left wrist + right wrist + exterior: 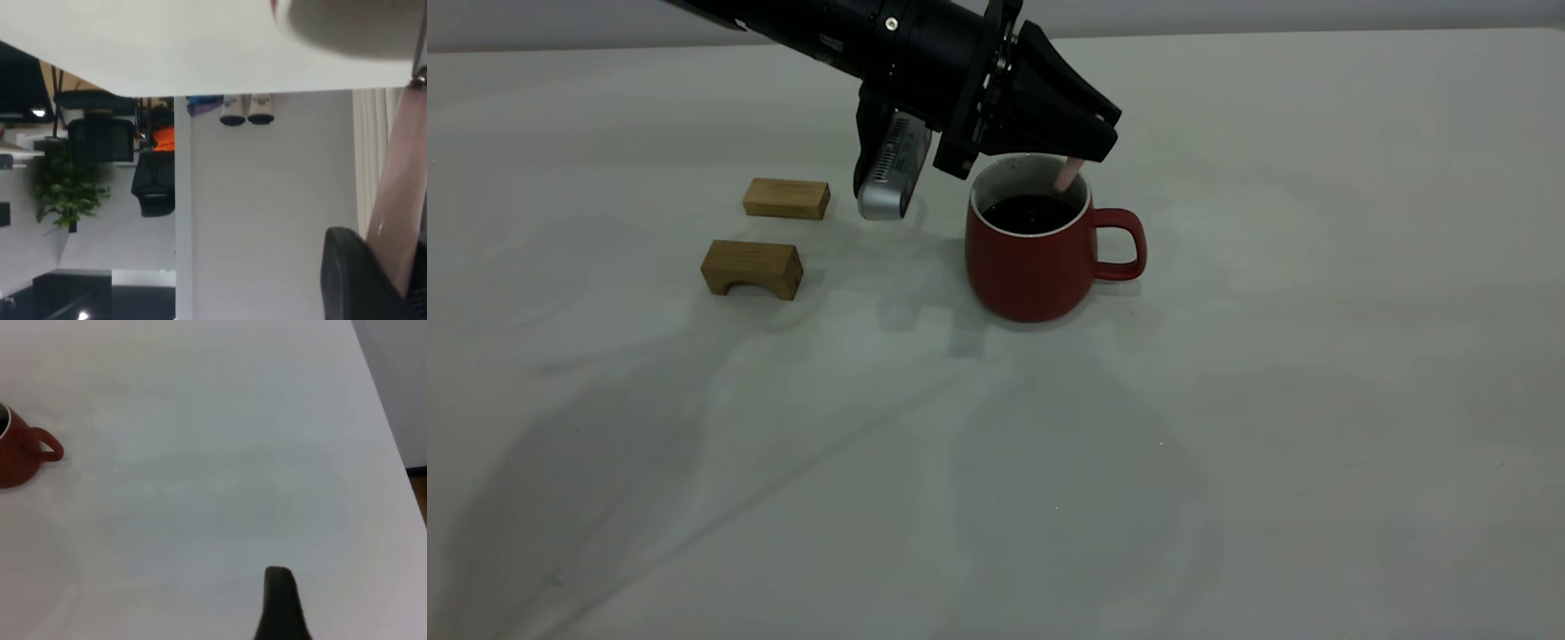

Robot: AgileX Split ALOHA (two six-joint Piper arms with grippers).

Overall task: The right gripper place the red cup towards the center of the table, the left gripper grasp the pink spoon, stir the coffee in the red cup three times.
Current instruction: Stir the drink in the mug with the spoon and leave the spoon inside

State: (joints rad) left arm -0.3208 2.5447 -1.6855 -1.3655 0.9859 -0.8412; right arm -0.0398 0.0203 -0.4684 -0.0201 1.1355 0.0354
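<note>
The left gripper (1089,147) is matte black, cone-shaped, with a ribbed silver-grey box (893,169).

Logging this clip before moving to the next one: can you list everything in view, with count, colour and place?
red cup: one, dark red with white inside, upright near the table's middle, handle toward the exterior view's right
coffee: one pool, nearly black, inside the cup
pink spoon: one, pale pink handle, dipping into the cup, held from above
wooden blocks: two, tan, left of the cup in the exterior view; a plain one farther back, an arched one nearer
table: one, pale grey-white, under everything
left gripper: one, black, over the cup's rim, jaws shut on the spoon handle
right gripper: one, dark, only a fingertip seen in its wrist view, away from the cup
</note>
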